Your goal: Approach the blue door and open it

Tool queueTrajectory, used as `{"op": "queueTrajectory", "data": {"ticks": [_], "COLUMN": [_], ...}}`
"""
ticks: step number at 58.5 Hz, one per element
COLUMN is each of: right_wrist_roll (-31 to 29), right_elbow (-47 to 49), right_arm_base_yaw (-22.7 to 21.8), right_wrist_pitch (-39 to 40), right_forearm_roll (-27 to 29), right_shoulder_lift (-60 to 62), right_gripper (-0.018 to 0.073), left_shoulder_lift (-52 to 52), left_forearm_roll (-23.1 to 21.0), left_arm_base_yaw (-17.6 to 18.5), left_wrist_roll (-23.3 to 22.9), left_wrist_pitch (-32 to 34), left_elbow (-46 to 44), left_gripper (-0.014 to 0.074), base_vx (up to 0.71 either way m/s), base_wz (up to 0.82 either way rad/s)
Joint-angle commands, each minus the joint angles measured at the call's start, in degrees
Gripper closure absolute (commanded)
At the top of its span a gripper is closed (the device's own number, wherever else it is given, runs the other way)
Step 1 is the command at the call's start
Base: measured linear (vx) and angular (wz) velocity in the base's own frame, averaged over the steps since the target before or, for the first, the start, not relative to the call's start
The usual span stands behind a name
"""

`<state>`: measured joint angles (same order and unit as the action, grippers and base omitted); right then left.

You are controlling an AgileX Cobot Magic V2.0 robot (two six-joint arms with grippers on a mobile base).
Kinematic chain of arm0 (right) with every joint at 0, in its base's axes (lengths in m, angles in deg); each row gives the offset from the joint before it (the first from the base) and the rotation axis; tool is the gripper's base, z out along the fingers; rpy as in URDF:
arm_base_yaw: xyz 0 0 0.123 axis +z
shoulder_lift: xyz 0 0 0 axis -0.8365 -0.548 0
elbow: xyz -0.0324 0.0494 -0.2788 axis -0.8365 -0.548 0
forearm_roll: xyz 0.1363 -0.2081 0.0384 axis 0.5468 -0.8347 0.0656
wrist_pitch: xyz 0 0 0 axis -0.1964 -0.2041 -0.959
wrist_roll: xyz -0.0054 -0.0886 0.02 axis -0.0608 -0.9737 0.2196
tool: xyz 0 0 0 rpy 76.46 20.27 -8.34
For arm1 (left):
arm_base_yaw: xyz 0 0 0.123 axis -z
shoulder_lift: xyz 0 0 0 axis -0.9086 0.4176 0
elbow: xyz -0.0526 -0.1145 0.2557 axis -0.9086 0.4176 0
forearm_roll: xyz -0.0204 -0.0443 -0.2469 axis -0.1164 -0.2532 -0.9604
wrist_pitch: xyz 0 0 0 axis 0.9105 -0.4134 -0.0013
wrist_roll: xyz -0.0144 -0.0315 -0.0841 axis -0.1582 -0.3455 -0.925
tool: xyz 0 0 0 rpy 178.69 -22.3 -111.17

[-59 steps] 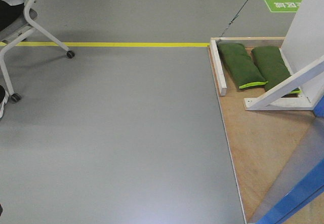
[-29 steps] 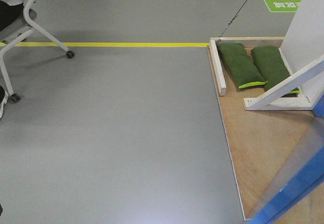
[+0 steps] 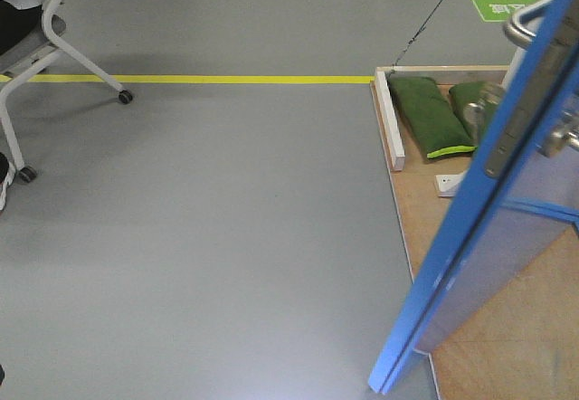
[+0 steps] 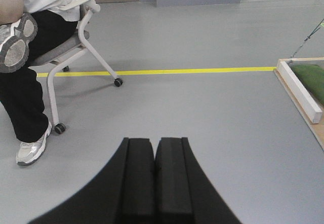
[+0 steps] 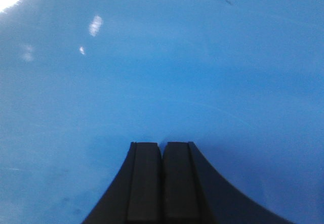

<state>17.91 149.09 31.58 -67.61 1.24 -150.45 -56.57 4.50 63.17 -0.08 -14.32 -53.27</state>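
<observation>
The blue door (image 3: 470,237) stands swung out over the wooden platform at the right of the front view, its edge running from bottom centre-right up to the top right. Its silver lever handle (image 3: 529,15) and latch plate (image 3: 511,119) show near the top right. The door's glossy blue face (image 5: 162,62) fills the right wrist view. My right gripper (image 5: 162,145) is shut and empty, its tips close against that blue face. My left gripper (image 4: 154,142) is shut and empty, pointing over the grey floor. Neither gripper shows in the front view.
A wooden platform (image 3: 416,210) holds two green sandbags (image 3: 430,115) and a white frame bar (image 3: 391,119). A yellow floor line (image 3: 199,80) crosses the grey floor. A person sits on a wheeled chair (image 4: 76,41) at the far left, which also shows in the front view (image 3: 41,47).
The blue door has swung far to the left across the front view, from the bottom right corner to a steep diagonal that now hides the white brace; its handle has come into view.
</observation>
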Motion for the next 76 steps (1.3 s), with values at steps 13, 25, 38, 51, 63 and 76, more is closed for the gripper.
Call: {"op": "queueTrajectory", "data": {"ticks": [13,25,38,51,63,76], "right_wrist_roll": [-1.01,-1.01,-1.01,-1.01,-1.01,-1.01], "right_elbow": [3.90,12.50,19.92,22.31,22.46,22.46], "right_arm_base_yaw": [0.23,0.23,3.58,13.96,14.64,14.64], "right_wrist_pitch": [5.02,4.80,6.56,13.46,13.57,13.68], "right_forearm_roll": [1.95,1.95,1.75,1.53,1.53,1.53], "right_shoulder_lift": [-4.04,-9.47,-13.84,-16.02,-16.37,-16.37], "right_gripper": [0.0564,0.0564,0.0564,0.0564,0.0564,0.0564], "left_shoulder_lift": [-0.98,-0.98,-0.98,-0.98,-0.98,-0.98], "left_forearm_roll": [0.05,0.05,0.05,0.05,0.05,0.05], "left_arm_base_yaw": [0.07,0.07,0.07,0.07,0.07,0.07], "left_wrist_roll": [-0.23,-0.23,-0.23,-0.23,-0.23,-0.23], "left_wrist_pitch": [4.58,4.58,4.58,4.58,4.58,4.58], "left_elbow": [-1.82,-1.82,-1.82,-1.82,-1.82,-1.82], "left_gripper": [0.0526,0.0526,0.0526,0.0526,0.0526,0.0526], "base_vx": [0.00,0.00,0.00,0.00,0.00,0.00], "base_wz": [0.00,0.00,0.00,0.00,0.00,0.00]}}
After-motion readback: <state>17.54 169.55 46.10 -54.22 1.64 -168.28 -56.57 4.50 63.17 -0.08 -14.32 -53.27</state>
